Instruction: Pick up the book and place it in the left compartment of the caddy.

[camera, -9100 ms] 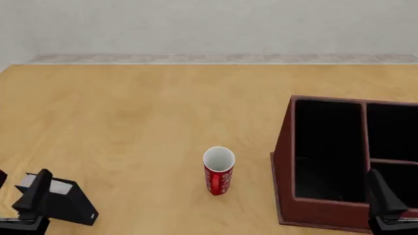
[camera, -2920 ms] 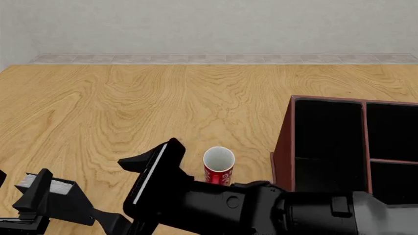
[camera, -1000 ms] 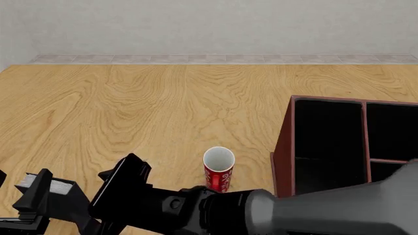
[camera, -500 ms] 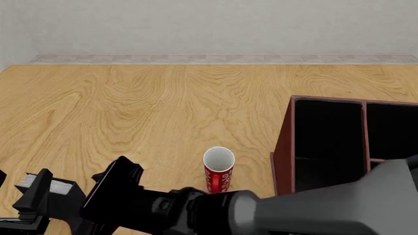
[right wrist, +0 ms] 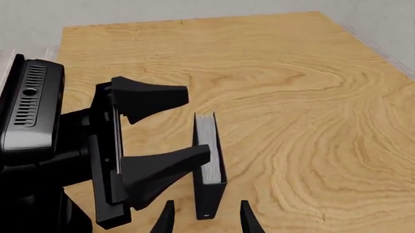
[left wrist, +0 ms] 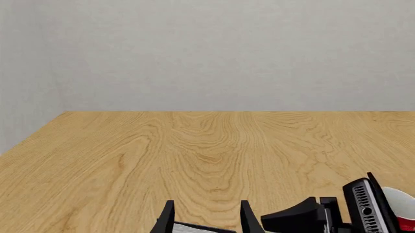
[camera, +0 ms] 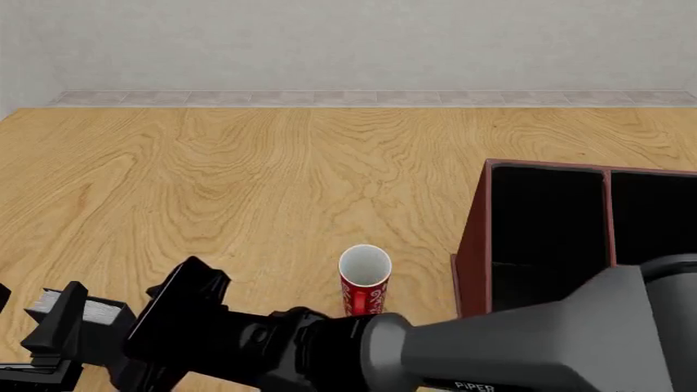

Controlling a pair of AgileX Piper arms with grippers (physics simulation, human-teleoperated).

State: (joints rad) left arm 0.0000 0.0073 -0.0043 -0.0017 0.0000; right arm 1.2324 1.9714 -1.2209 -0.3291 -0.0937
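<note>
At the near left corner of the surface, the book stood upright. Over the last seconds the right gripper had crossed over to it, jaws spread on both sides, not yet pinching. The left gripper waited spread beside it, so the grasp seemed close.

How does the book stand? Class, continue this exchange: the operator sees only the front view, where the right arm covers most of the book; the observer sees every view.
Observer: The book stands upright on the table, grey page edge showing.
Operator: Is the right end effector around it?
Observer: The right end effector is open, one fingertip on either side of the book's near end, with a gap on each side.
Operator: And the left one?
Observer: The left end effector is open too, with the page edge low between its fingers.
</note>
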